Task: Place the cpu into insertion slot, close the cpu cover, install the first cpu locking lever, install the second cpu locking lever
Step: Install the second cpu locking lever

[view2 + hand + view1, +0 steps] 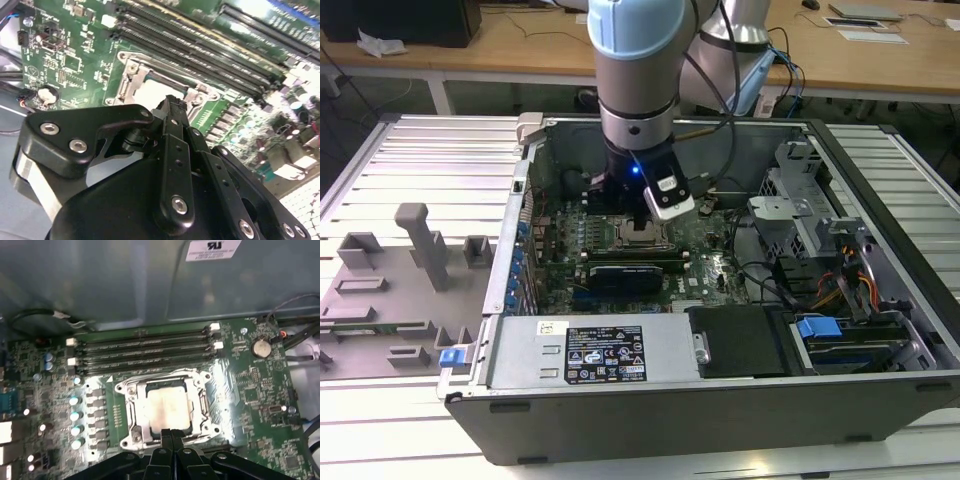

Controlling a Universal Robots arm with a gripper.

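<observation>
The cpu [167, 407], a pale square chip, lies flat in the insertion slot [131, 436] on the green board. The silver cpu cover [134, 405] lies down around it like a frame, and the chip shows through its window. My gripper [171, 433] is shut, its black fingertips pressed together right at the socket's edge beside the chip, with nothing visible between them. In the second wrist view the fingertips [172, 102] hang just over the cpu [152, 92] and the socket's metal rim [131, 75]. In the exterior view the gripper [643, 222] points down over the socket [638, 237] inside the open computer case.
Long black memory slots [145, 347] run beside the socket, close to the fingers. A row of capacitors [75, 415] stands on its other side. The case walls [650, 405], a power supply [590, 350], a drive cage [820, 250] and cables surround the board. A grey fixture plate [390, 290] lies on the exterior view's left.
</observation>
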